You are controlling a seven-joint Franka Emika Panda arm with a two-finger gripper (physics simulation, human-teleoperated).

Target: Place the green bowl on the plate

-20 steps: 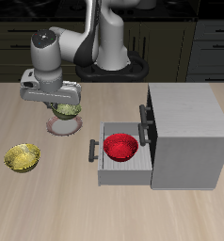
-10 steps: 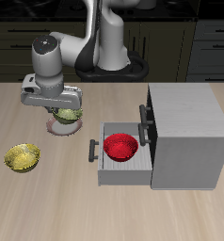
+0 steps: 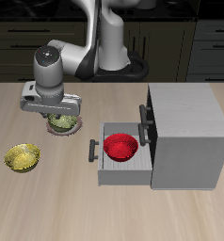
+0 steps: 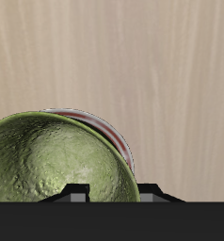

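The green bowl (image 3: pixel 65 120) is olive with a shiny patterned inside. It sits on the plate (image 3: pixel 72 130), whose pinkish-brown rim peeks out beneath it. My gripper (image 3: pixel 58 114) is open at the bowl's rim. In the wrist view the green bowl (image 4: pixel 57 162) fills much of the frame. An arc of the plate's rim (image 4: pixel 112 134) shows just beyond the bowl's edge.
A golden-yellow bowl (image 3: pixel 22 157) sits nearer the table's front edge. A grey cabinet (image 3: pixel 184 127) stands beside the plate with its drawer (image 3: pixel 104 165) pulled open, and a red bowl (image 3: pixel 120 146) lies in it. The drawer handle (image 3: pixel 93 151) sticks out toward the plate.
My gripper has come down with the green bowl, which now sits lower, on the plate. The other bowls and the drawer have not moved.
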